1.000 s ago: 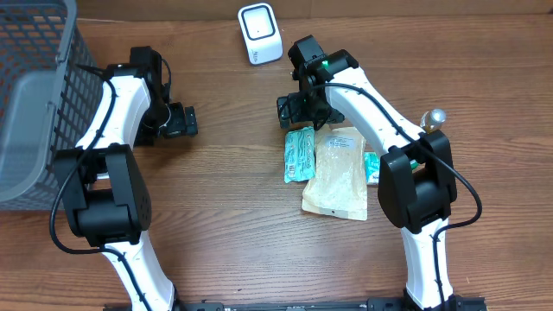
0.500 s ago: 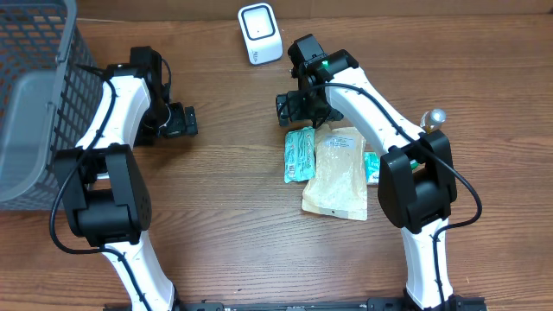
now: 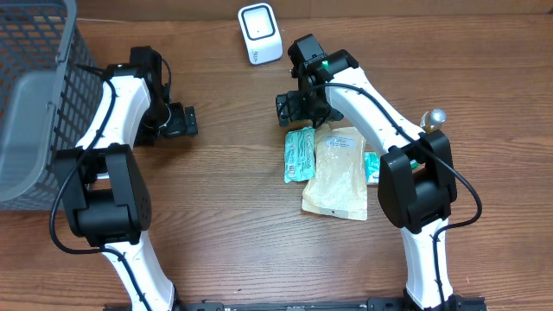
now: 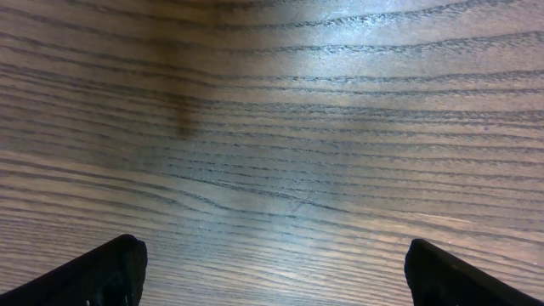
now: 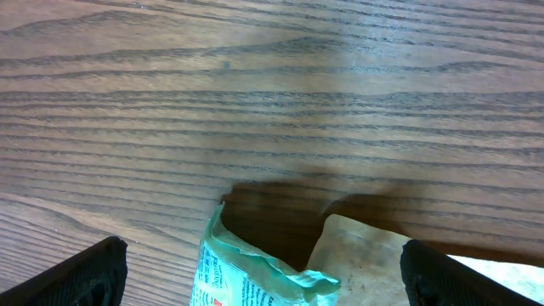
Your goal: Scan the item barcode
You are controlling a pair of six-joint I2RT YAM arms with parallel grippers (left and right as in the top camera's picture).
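While the right gripper [image 3: 292, 111] hovers with jaws spread wide and empty, the green packet [image 3: 299, 154] lies on the table [image 3: 233, 216], its end between the jaws — a tan pouch [image 3: 337, 173] just beside it. The left gripper [image 3: 183, 121], well apart, is likewise spread and empty.
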